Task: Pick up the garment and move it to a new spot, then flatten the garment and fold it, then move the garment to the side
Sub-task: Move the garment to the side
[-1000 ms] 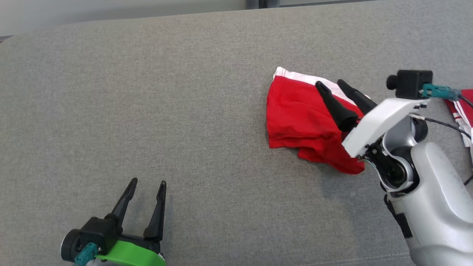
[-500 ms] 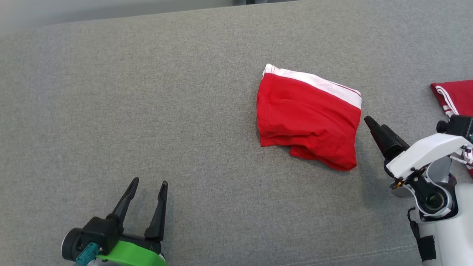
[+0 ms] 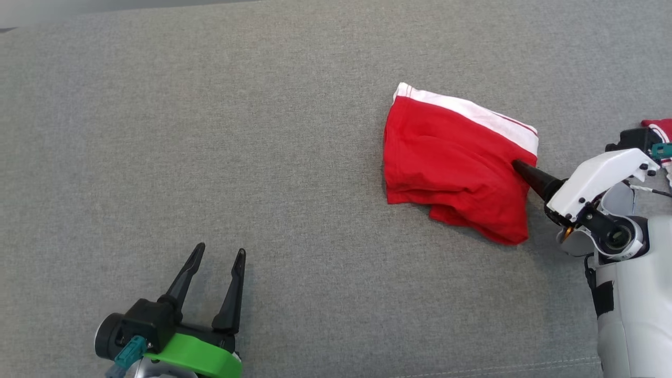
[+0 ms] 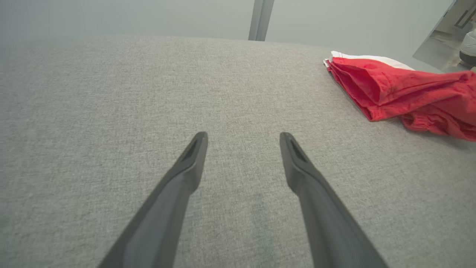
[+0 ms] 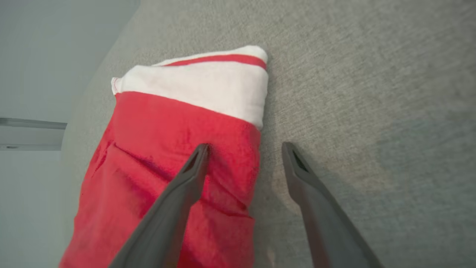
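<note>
Though folded, 2 garments (image 3: 457, 163), 2 grippers (image 3: 219, 252) (image 5: 245, 147).

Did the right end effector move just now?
Yes. Against the red garment, the right end effector stood clear of its right edge before; now it has moved left, open across that edge.

Seen along my left hand (image 4: 243, 137): it hangs low over the grey fabric surface (image 4: 93, 111), its two dark fingers (image 4: 186, 175) spread wide with bare fabric between the tips. At upper right, well apart from the fingertips, the red garment (image 4: 390, 89) lies in loose folded layers, its white band (image 4: 368, 58) along the far edge. Behind the surface I see a pale wall (image 4: 130, 15) and a grey upright post (image 4: 261, 18).
</note>
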